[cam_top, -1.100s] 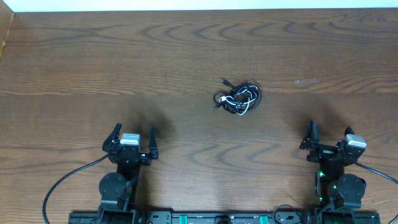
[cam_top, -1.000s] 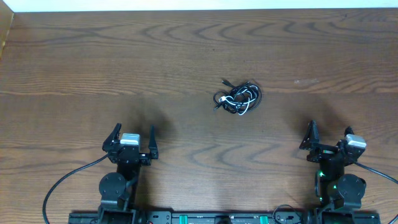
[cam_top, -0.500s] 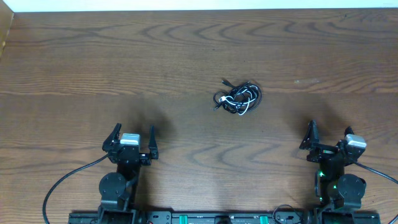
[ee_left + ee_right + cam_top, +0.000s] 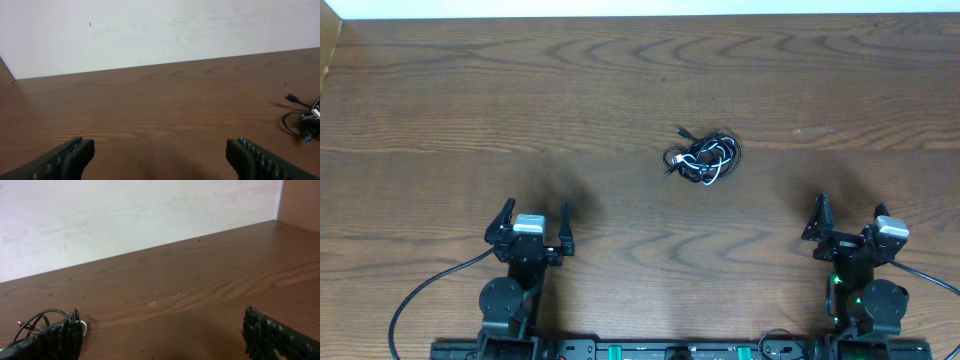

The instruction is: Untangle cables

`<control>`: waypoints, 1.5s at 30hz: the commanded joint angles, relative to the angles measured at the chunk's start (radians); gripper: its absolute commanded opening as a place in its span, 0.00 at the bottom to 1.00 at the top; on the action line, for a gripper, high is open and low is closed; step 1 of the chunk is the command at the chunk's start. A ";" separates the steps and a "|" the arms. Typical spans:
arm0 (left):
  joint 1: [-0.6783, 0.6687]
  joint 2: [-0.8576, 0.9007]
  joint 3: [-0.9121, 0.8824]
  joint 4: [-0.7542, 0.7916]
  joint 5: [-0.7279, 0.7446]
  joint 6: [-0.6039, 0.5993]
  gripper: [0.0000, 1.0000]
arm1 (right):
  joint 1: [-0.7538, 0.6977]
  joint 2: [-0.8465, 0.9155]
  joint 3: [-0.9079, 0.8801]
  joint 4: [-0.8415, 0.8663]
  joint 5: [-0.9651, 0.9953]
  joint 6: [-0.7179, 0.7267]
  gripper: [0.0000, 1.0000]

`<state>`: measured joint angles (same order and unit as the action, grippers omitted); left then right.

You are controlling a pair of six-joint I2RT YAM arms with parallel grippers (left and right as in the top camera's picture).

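Jaws, both arms: spread wide, empty, well in front of the cables (image 4: 703, 158), one knotted black-and-white bundle on the desk (image 4: 620, 80), somewhat nearer the right arm (image 4: 865, 262).

Jaws wide apart above wooden table (image 4: 200, 290), tangled cables (image 4: 35, 322) behind one

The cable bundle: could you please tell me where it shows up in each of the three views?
Overhead: cable bundle just right of centre, slightly above mid-height.
Left wrist: at the right edge, mid-height, cut off by the frame.
Right wrist: bottom left corner, partly hidden.
Shared landmark: the white wall behind the far edge of the table.
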<state>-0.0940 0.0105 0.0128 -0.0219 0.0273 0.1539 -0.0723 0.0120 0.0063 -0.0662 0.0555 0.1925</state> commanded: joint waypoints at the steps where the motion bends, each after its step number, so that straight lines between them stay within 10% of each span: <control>1: 0.004 0.001 -0.009 -0.049 -0.013 -0.005 0.92 | 0.006 -0.003 -0.001 -0.004 -0.003 -0.014 0.99; 45: 0.004 0.001 0.011 -0.045 -0.013 -0.068 0.92 | 0.006 -0.003 -0.001 -0.004 -0.003 -0.014 0.99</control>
<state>-0.0940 0.0105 0.0135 -0.0212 0.0277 0.1375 -0.0723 0.0120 0.0063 -0.0662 0.0555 0.1925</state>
